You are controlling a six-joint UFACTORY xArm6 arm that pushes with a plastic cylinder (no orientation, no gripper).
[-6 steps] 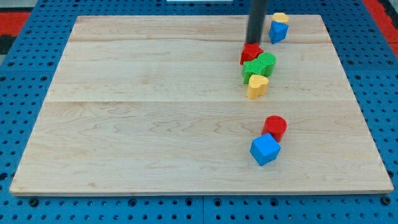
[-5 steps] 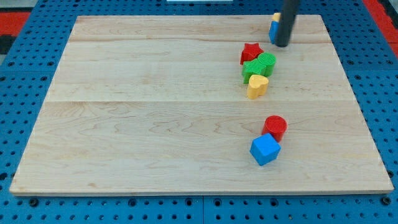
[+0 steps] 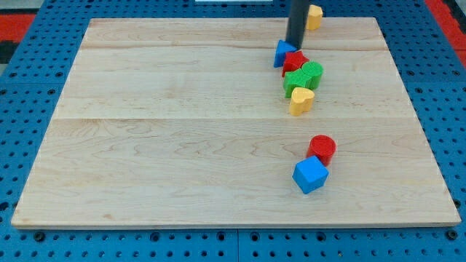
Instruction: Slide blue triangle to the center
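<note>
The blue triangle (image 3: 282, 52) lies near the view's top, right of the middle, touching the red star (image 3: 295, 61) at that star's upper left. My tip (image 3: 293, 45) is right behind the blue triangle, at its upper right edge. The dark rod rises from there out of the view's top.
Two green blocks (image 3: 303, 76) and a yellow heart (image 3: 300, 100) are packed just below the red star. A yellow block (image 3: 314, 15) sits at the board's top edge, right of the rod. A red cylinder (image 3: 322, 148) and a blue cube (image 3: 311, 174) lie at lower right.
My tip swung right to the blue triangle, then back left. The blue triangle slid left and down from beside the yellow block to the red star. The yellow block shifted up a little.
</note>
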